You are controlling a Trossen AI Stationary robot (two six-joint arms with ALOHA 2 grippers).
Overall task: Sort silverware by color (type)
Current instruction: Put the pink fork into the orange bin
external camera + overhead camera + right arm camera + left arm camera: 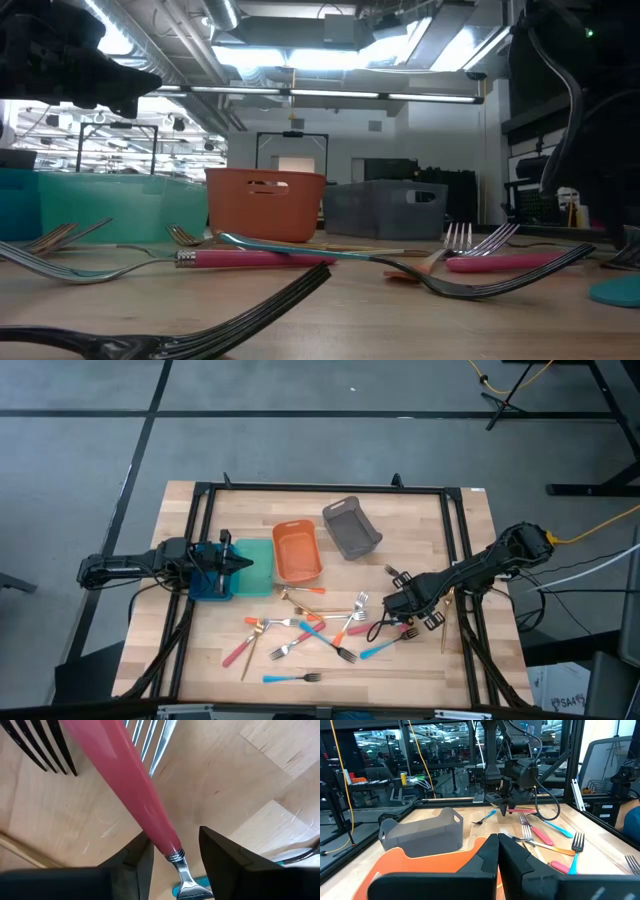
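Right wrist view looks straight down on a pink-handled fork (131,790) lying on the wooden table (240,790), its handle running between the right gripper (172,852)'s two dark fingers (227,857); the fingers stand a little apart on either side of the handle near where it meets the metal neck, and whether they already press on it cannot be told. Metal tines of another fork (150,742) lie just beside the handle, and dark tines (40,747) show at the frame's corner.

From the high view, the right gripper (405,603) is low over the right part of the silverware (310,630), which lies scattered and partly crossed on the table (440,670) in front of the bins: pink, orange, blue and gold handles, with one blue-handled fork (290,678) alone nearest the front edge. Behind the pile stand an orange bin (296,552), a grey bin (352,528) tilted to its right, and a teal bin (255,567) to its left.

The left gripper (228,565) hangs over the teal bin with its fingers pressed together and nothing between them, as the left wrist view shows (499,865)
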